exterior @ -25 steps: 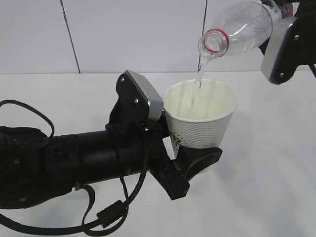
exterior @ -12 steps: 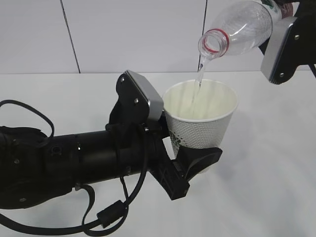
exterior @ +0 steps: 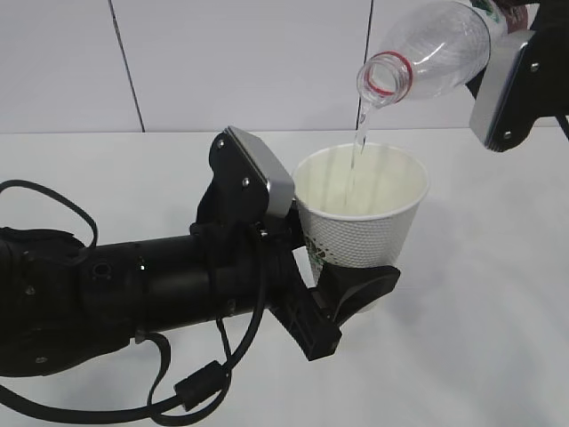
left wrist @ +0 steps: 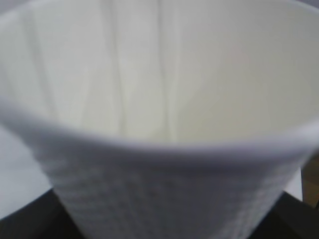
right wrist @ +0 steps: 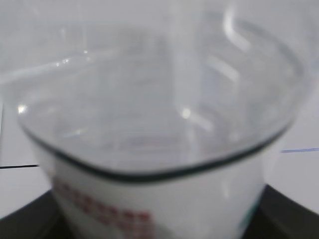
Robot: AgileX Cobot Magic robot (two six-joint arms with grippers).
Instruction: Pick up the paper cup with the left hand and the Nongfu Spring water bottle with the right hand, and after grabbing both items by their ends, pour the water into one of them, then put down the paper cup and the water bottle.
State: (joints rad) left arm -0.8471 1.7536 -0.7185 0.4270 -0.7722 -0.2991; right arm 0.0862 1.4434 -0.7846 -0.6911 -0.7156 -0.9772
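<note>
Nearest the camera, lying across the lower left: the left hand (exterior: 342, 298), a thick black arm with looping cables and a grey plate (exterior: 260, 172) on its wrist. Clamped around the lower part of the paper cup (exterior: 363, 218), fingers (exterior: 360, 289) dark against the dimpled white wall. Cup upright, held clear above the white table (exterior: 480, 320), mouth wide and facing up; in the left wrist view, filling almost the whole frame, rim (left wrist: 159, 144) blurred, inner wall pale and streaked.

Just above the cup's mouth: a thin stream of water (exterior: 356, 156) falling into it from the bottle (exterior: 436, 49). Bottle tilted steeply, open neck with its red ring lowest, at upper right, apart from the cup's rim.

Farther back, at the top right corner: the right hand (exterior: 516, 53), gripping the bottle near its base end, grey plate toward the camera. In the right wrist view, clear plastic (right wrist: 159, 99) and the red-and-white label up close, black fingers at both lower corners.

Behind all, a pale panelled wall (exterior: 240, 62).
</note>
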